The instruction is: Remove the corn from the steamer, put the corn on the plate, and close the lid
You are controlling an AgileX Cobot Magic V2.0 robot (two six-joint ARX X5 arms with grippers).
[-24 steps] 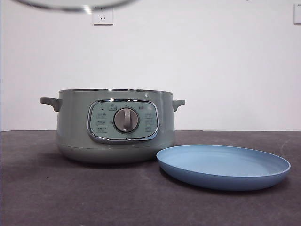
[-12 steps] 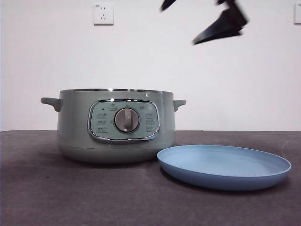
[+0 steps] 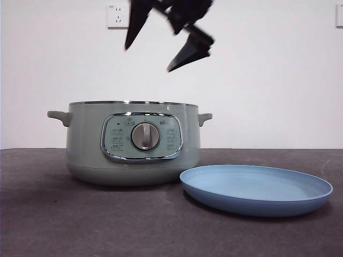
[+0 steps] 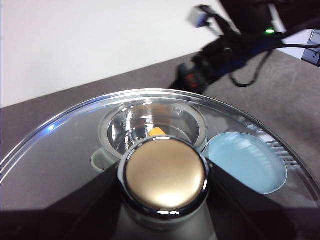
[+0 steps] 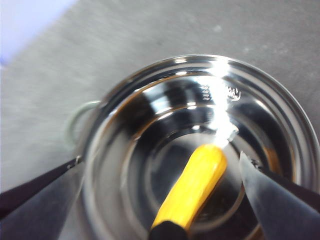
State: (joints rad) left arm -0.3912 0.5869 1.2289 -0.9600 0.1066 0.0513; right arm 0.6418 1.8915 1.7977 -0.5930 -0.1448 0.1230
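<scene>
Nearest the front camera, the plate [image 3: 256, 189] is sitting empty on the dark worktop [image 3: 80, 225], just beside the steamer's base on the right-hand side. Right behind it the steamer [image 3: 132, 142] is standing upright and open, dial facing forward, with nothing covering its chrome rim.

Inside the steamer [image 5: 200, 150] the corn [image 5: 192, 186] is lying on the shiny steel floor, seen from above in the right wrist view. The right gripper [image 5: 160, 200] is being held over the pot with its jaws spread wide apart, one on each side of the corn, and nothing is being touched by them; the corn is sitting between and below them, a bit closer to one jaw than the other. In the front view that same right gripper [image 3: 155, 48] is hanging well above the pot's rim, pointing down.

Further up, the lid [image 4: 75, 150] is being held in the air by the left gripper [image 4: 165, 200], jaws clamped on either side of the knob [image 4: 165, 175]. Through the glass, the open steamer [image 4: 152, 131], a bit of corn [image 4: 157, 131] and the plate [image 4: 247, 162] are showing far below.
</scene>
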